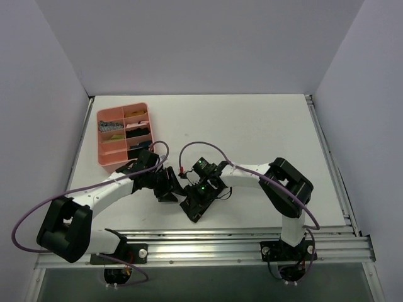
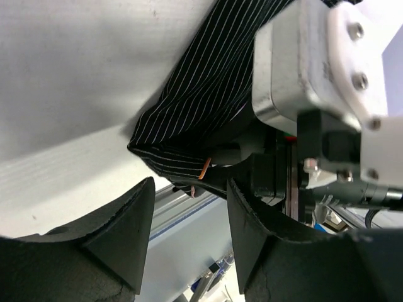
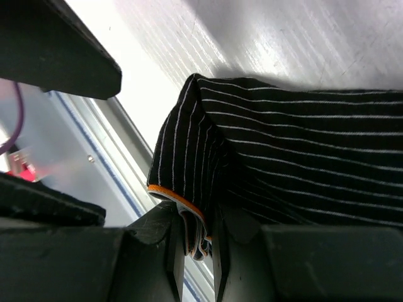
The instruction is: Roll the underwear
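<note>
At the near edge of the white table [image 1: 252, 126], close to the aluminium rail [image 1: 220, 248], the two white-and-black arms bend in toward each other. The left arm [image 1: 101, 192] and the right arm [image 1: 252, 173] bring their wrists almost together at the table's middle. A pink plastic divided tray [image 1: 123, 107] sits well apart at the far left.

The underwear [image 3: 302, 157], a small black soft garment with thin white pinstripes and an orange-brown band along one edge, lies on the table between the grippers, one corner lifted. The right gripper [image 3: 196, 220] is clamped on that banded edge, the fabric bunched between its fingers. The left gripper [image 2: 189, 185] has its jaws spread with nothing between them, just beside the raised corner.
</note>
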